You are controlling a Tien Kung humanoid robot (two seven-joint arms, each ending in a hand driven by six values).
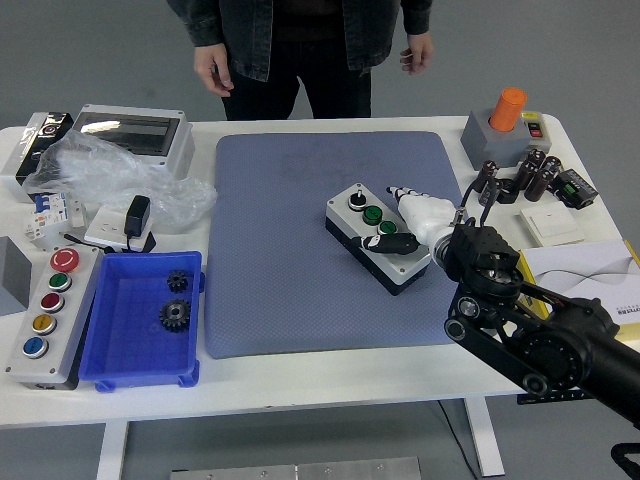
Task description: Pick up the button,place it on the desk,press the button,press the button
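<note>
A grey button box (379, 236) with a black switch, two green buttons and a red button lies at an angle on the blue mat (290, 250). My right hand (402, 232), white with black fingers, comes in from the lower right and lies over the box's right end. One black finger (392, 243) rests on the spot of the red button and hides it. The hand holds nothing and its other fingers are extended past the box's far edge. The left arm is out of view.
A person stands at the far side, hands (214, 74) hanging above the table. At left are a blue tray (140, 355) with two gears, a grey box of coloured buttons (45, 315), a plastic bag (110, 175) and a white enclosure (135, 135). At back right stands an orange button unit (505, 120).
</note>
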